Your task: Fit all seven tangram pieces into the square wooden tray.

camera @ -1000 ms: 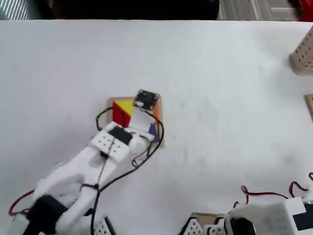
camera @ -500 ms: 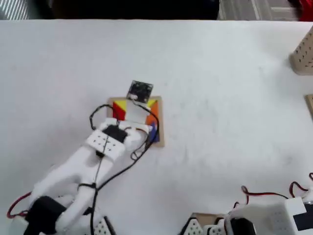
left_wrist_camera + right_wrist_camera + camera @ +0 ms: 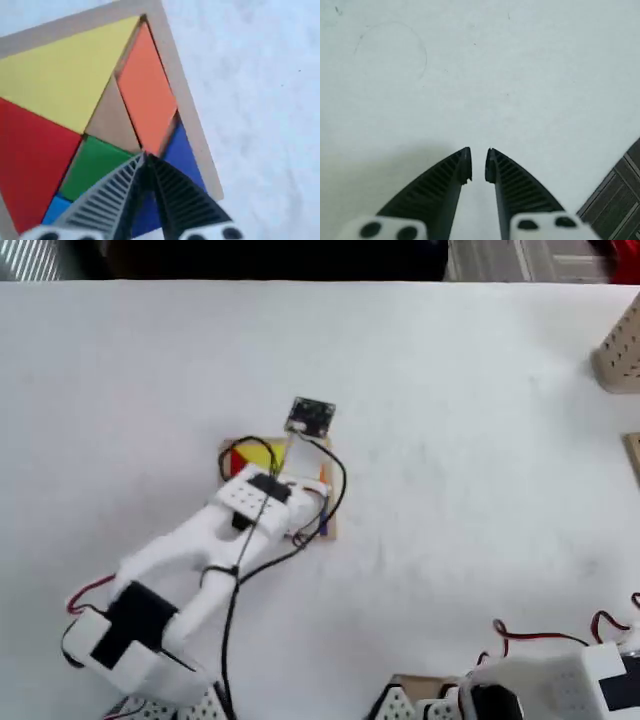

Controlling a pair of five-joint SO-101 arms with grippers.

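The square wooden tray (image 3: 172,75) holds a yellow triangle (image 3: 70,75), a red triangle (image 3: 30,155), an orange parallelogram (image 3: 145,90), a green piece (image 3: 92,165), a light blue piece (image 3: 55,210) and a dark blue triangle (image 3: 182,157). A tan triangular patch (image 3: 112,120) lies between yellow, orange and green. My left gripper (image 3: 146,160) is shut, its tips at the orange parallelogram's near corner. In the high view the left arm (image 3: 255,510) covers most of the tray (image 3: 228,452). My right gripper (image 3: 478,170) is shut over bare table, holding nothing.
A perforated wooden block (image 3: 618,350) stands at the table's far right edge. The right arm's base (image 3: 560,680) sits at the near right, with a brown board (image 3: 420,685) beside it. A dark gridded object (image 3: 620,195) shows in the right wrist view.
The left arm has stretched farther over the tray, its wrist swinging left and then back right and farther away. It now hides more of the pieces. The right arm has kept still.
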